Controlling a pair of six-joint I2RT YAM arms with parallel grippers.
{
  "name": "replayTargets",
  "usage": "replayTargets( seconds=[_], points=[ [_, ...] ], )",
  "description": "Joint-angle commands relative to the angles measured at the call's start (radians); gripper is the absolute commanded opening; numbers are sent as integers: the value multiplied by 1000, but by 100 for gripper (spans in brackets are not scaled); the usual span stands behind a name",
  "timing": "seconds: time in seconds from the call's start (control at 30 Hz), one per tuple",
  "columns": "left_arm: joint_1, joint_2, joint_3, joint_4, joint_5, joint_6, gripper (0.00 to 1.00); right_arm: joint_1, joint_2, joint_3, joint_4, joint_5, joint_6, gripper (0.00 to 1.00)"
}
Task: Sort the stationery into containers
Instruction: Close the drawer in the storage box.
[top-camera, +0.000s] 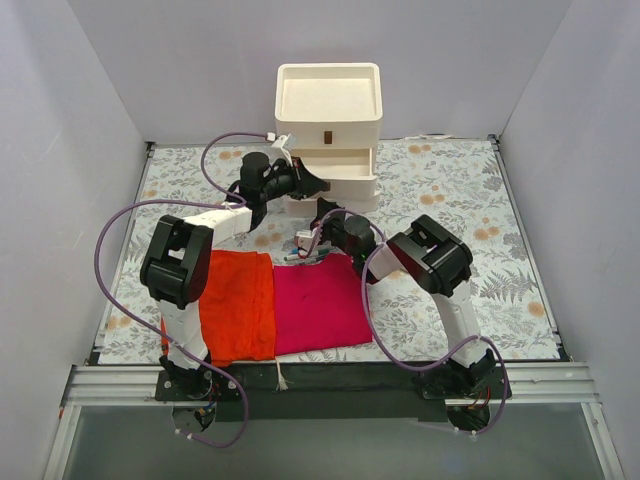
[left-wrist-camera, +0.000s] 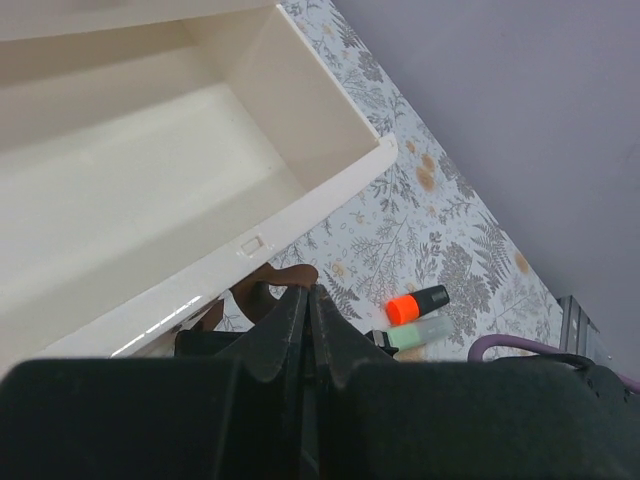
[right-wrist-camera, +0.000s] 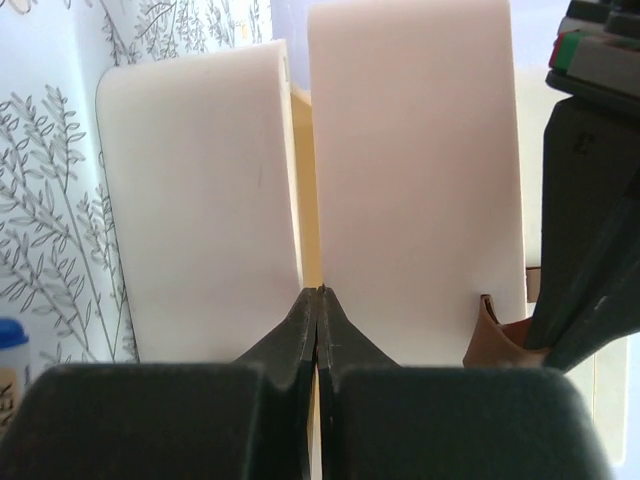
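The cream drawer unit (top-camera: 330, 110) stands at the back centre with two lower drawers pulled out a little. In the left wrist view an open drawer (left-wrist-camera: 330, 130) lies empty below. My left gripper (top-camera: 314, 184) (left-wrist-camera: 308, 293) is shut with its tips at that drawer's brown pull tab (left-wrist-camera: 268, 282). My right gripper (top-camera: 325, 214) (right-wrist-camera: 318, 292) is shut and empty, its tips at the seam between two cream drawer fronts (right-wrist-camera: 410, 180). A black orange-capped highlighter (left-wrist-camera: 417, 302) and a pale green-capped marker (left-wrist-camera: 420, 332) lie on the patterned table. A few pens (top-camera: 300, 245) lie by the right gripper.
An orange cloth (top-camera: 238, 300) and a magenta cloth (top-camera: 318, 305) lie flat at the front centre. The fern-patterned tabletop (top-camera: 470, 220) is walled in by grey panels. A blue pen cap (right-wrist-camera: 10, 335) shows at the left edge of the right wrist view.
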Motion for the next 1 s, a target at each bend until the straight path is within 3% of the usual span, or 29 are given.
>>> replayTargets(
  seconds=[0.0,0.23,0.37,0.5,0.97],
  points=[
    [-22,-128,53,142,133,-40,0,6,-42,-38,-51,49,27,1],
    [-27,-151,42,136,138,-59,0,10,-49,-32,-94,74,41,1],
    [-28,-137,30,127,137,-51,0,25,-167,-156,17,-50,128,1],
    [-28,-128,16,126,144,-39,0,44,-232,-197,-9,-50,164,1],
    [-68,-77,35,181,176,-95,0,41,-96,-64,-130,144,64,1]
  ],
)
